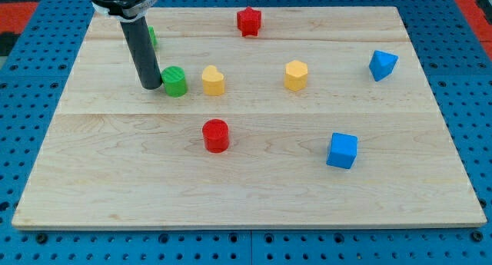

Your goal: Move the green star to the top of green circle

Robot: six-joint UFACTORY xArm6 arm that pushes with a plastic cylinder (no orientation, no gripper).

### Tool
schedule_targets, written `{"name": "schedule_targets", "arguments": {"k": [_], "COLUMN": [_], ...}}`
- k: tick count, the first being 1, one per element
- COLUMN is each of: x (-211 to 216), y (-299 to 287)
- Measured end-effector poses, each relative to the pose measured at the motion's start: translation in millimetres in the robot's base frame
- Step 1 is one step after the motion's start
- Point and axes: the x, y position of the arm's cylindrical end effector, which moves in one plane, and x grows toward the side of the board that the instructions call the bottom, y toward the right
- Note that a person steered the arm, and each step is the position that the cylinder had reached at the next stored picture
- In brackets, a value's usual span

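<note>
The pale wooden board fills most of the picture, and its lower half is wide open, with only a red round block and a blue cube there. My tip, the bottom end of a plain dark rod with nothing to open or close, sits in the upper left, touching the left side of the green round block. A bit of green peeks out behind the rod near the top edge; it may be the green star, but it is mostly hidden. A yellow block stands just right of the green round block. Farther right are a yellow six-sided block and a blue block near the right edge. A red star sits by the top edge.
</note>
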Motion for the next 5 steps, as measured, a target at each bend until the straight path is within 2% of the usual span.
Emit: {"name": "schedule_targets", "arguments": {"k": [1,2,3,4,5], "x": [0,0,-23,-64,-114], "y": [22,-2,-47,-91,-112]}}
